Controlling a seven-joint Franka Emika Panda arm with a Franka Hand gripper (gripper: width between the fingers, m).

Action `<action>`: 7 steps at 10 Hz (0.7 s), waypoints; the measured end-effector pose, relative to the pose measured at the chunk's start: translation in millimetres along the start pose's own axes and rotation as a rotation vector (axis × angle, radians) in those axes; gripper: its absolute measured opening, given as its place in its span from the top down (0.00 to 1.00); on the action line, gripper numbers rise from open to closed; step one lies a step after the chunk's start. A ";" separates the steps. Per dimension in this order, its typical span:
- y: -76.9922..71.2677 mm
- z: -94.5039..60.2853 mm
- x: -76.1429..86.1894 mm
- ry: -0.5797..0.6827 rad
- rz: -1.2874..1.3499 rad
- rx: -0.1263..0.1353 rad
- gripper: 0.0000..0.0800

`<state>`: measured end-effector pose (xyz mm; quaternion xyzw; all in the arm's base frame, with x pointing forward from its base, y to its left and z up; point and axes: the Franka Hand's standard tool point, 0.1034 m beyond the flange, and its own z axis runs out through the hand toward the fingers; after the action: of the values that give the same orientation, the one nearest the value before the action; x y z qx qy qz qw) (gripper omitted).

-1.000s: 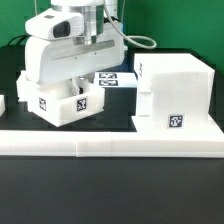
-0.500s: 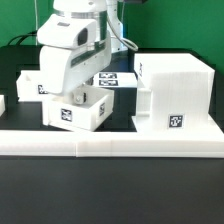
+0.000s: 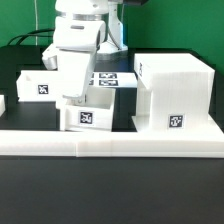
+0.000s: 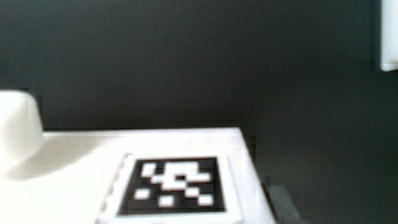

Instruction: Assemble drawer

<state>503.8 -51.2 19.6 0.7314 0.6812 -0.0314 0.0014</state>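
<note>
The drawer's large cube-shaped housing (image 3: 176,92) stands at the exterior view's right, with a marker on its front. My gripper (image 3: 74,99) reaches down onto a small white tray box (image 3: 92,114) with a marker on its front, just left of the housing, and is shut on the tray's wall. A second tray box (image 3: 38,86) sits behind it at the left. In the wrist view I see a white surface of the held tray with a marker (image 4: 175,185) and a rounded white part (image 4: 15,130); my fingertips do not show clearly there.
The long low white border bar (image 3: 110,143) runs across the front of the black table. The marker board (image 3: 116,80) lies flat behind the held tray. A small white part (image 3: 3,103) shows at the far left edge.
My gripper and the tray box have turned nearly in place, just left of the housing. The tray stood at an angle half a second ago and now faces the camera almost squarely, closer to the border bar.
</note>
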 end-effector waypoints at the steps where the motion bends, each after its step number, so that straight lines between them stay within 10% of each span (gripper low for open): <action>1: -0.5 0.5 -1.0 0.000 0.013 0.001 0.95; 4: 3.5 -1.6 5.6 0.003 0.053 -0.016 0.95; 5: 9.3 -4.7 5.8 0.005 0.069 -0.046 0.95; 6: 12.6 -4.3 5.8 0.010 0.071 -0.145 0.95; 7: 6.2 -0.5 9.6 0.014 0.094 -0.142 0.95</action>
<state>510.7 -42.0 19.3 0.7608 0.6467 0.0220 0.0501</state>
